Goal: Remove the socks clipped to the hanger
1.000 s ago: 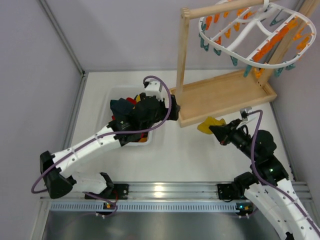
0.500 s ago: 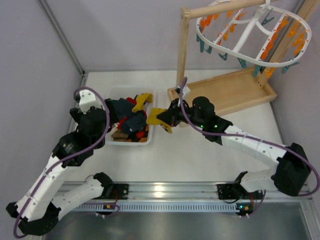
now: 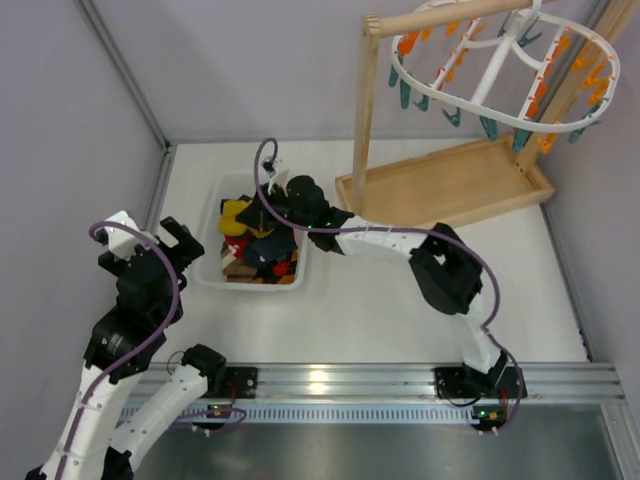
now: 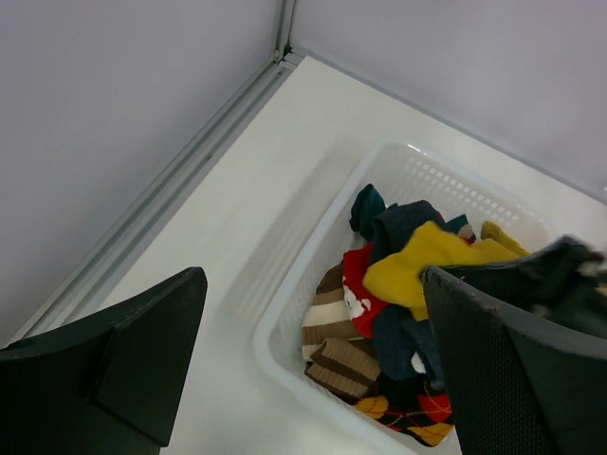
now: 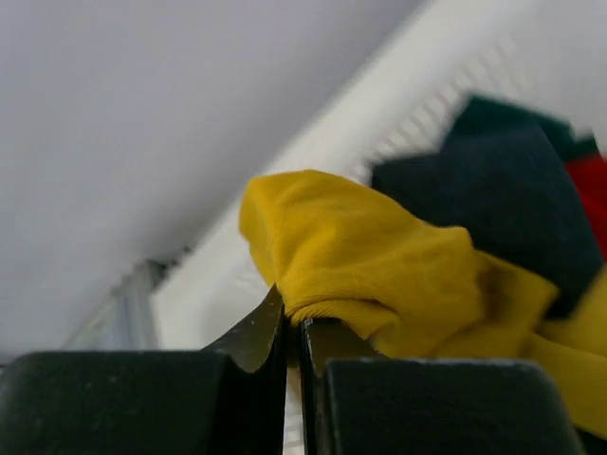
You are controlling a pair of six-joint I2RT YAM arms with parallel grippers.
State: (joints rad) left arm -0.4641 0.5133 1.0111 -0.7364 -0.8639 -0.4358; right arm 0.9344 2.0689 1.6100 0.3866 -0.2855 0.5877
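Observation:
The white oval hanger [image 3: 500, 72] hangs from the wooden stand at the top right, and only orange and teal clothespins show on its rim. My right gripper [image 3: 260, 210] reaches over the white basket [image 3: 212, 272] and is shut on a mustard-yellow sock [image 3: 235, 213]. In the right wrist view that sock [image 5: 379, 265] bunches at the closed fingertips [image 5: 270, 332], just above the other socks. My left gripper [image 3: 150, 233] is drawn back left of the basket, open and empty. Between its fingers [image 4: 142, 360] I see the basket's rim [image 4: 275, 353] and the piled socks [image 4: 398, 303].
The light wooden stand with its tray base [image 3: 450, 185] stands right of the basket. Grey walls close in the table at the left and back, with a metal rail [image 4: 190, 180] along the left edge. The right arm's elbow [image 3: 445, 275] sits mid-table.
The right arm has swung left, carrying the yellow sock from beside the stand to over the basket. The left arm has pulled back from the basket to the left, staying open.

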